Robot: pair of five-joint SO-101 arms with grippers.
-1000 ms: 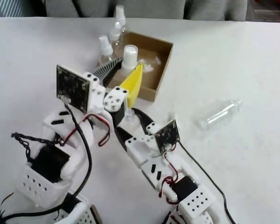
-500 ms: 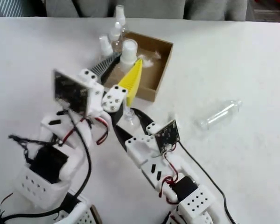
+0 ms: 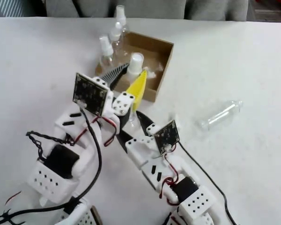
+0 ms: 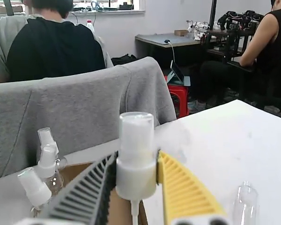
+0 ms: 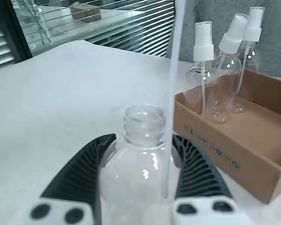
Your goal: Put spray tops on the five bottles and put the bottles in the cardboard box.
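Observation:
My left gripper (image 3: 134, 70) is shut on a white spray top (image 3: 135, 61), pinched between its black and yellow fingers, with the cap (image 4: 136, 140) upright. Just below it, my right gripper (image 3: 131, 123) is shut on a clear open bottle (image 5: 136, 164) standing upright. The top's thin tube (image 5: 171, 93) hangs down close beside the bottle's mouth. The cardboard box (image 3: 154, 89) lies just beyond both grippers. Three bottles with spray tops (image 3: 113, 33) stand at its far left corner. One more clear bottle (image 3: 220, 115) lies on its side on the table, without a top.
The white table (image 3: 234, 56) stretches to the right of the box around the lying bottle. The two arms sit close together at the near edge. A grey chair back (image 4: 84, 112) stands behind the table.
My left arm has swung right and nearer, carrying the spray top over the held bottle. The right arm and its bottle have stayed put.

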